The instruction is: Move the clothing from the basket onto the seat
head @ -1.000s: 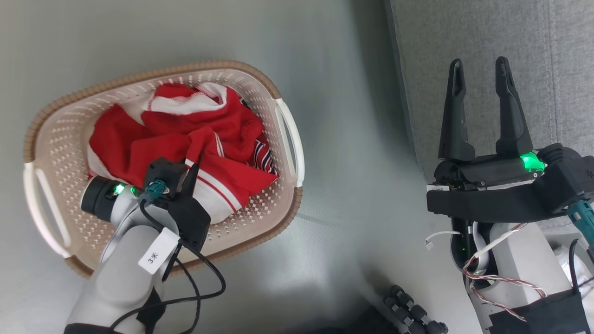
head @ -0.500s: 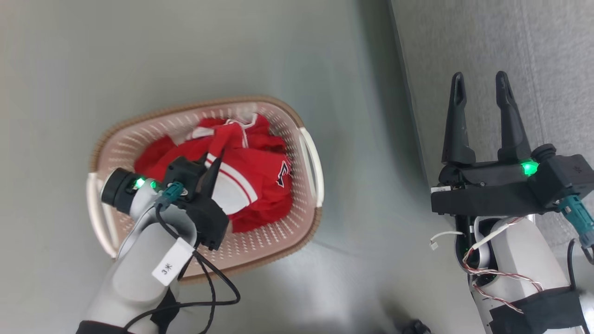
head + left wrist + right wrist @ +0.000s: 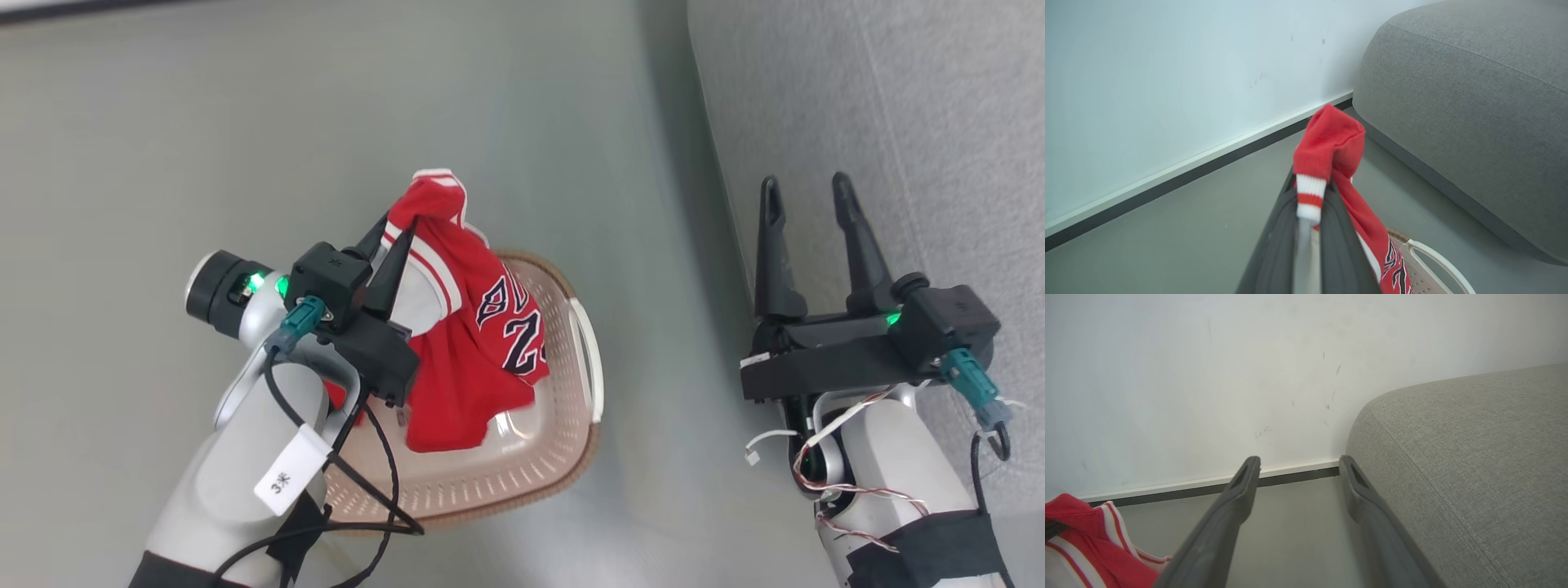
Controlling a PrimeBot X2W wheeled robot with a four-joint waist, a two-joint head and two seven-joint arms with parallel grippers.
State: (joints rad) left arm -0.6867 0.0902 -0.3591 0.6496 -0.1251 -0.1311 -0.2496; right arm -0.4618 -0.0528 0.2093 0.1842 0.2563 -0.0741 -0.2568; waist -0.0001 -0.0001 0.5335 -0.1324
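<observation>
Clothing (image 3: 482, 343), one piece, hangs clamped in left gripper (image 3: 396, 222) above one basket (image 3: 571, 457); right gripper (image 3: 804, 189) spread, empty.

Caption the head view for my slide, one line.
Laundry transfer: left gripper holds a red jersey hanging over the laundry basket; right gripper hovers open near the grey seat.

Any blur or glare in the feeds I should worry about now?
Head view: sharp, lettering on the clothing readable, a bright sheen inside the basket. Left wrist view: left gripper soft close to the lens, seat weave crisp. Right wrist view: even light, no glare.
</observation>
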